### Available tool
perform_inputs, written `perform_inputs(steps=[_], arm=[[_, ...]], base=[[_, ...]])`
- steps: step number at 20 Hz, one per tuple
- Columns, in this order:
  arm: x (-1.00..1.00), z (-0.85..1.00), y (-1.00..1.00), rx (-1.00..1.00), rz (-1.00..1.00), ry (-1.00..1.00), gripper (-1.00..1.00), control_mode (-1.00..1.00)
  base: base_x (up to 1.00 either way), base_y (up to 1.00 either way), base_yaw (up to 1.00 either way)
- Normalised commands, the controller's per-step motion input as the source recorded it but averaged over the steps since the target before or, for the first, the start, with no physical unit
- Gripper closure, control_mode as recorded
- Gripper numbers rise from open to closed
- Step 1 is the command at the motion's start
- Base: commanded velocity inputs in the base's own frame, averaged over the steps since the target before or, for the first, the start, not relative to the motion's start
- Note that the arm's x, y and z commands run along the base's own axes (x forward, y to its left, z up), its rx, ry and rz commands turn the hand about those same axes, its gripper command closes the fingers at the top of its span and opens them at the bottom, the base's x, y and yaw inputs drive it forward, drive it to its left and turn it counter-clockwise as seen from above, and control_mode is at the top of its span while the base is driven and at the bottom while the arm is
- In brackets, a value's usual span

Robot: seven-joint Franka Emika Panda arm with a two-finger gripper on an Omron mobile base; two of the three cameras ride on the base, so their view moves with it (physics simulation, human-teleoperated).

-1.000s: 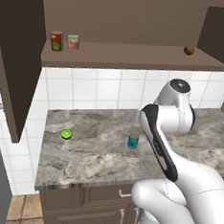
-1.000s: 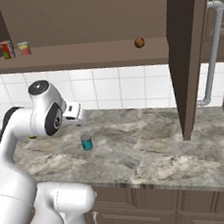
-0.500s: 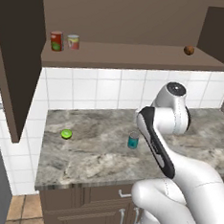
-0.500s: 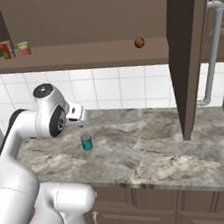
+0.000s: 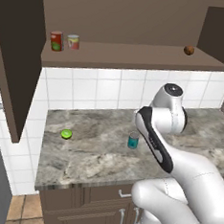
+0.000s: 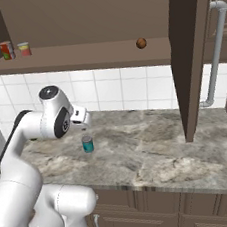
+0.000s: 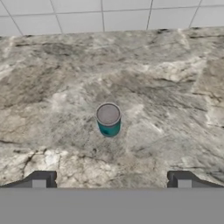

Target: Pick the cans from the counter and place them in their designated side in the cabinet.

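jaws spread wide and empty above the teal can (image 7: 108, 119).

from the left base view the arm's own link (image 5: 155, 137) covers the gripper, so how the fingers stand can't be read there. on the cabinet shelf (image 5: 128, 57), at about ten o'clock, the two cans (image 5: 73, 42) are too small to read any label. the round brown thing (image 5: 188, 50) at two o'clock is too small to name. the doors run off the picture's edges.
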Motion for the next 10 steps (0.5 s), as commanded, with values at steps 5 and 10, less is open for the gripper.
perform_inputs(steps=[5, 10], arm=[[0.11, -0.13, 0.04, 0.01, 0.0, 0.03, -1.0, -1.0], [0.12, -0.16, 0.02, 0.0, 0.0, 0.0, -1.0, -1.0]], base=[[0.0, 0.0, 0.0], [0.0, 0.0, 0.0]])
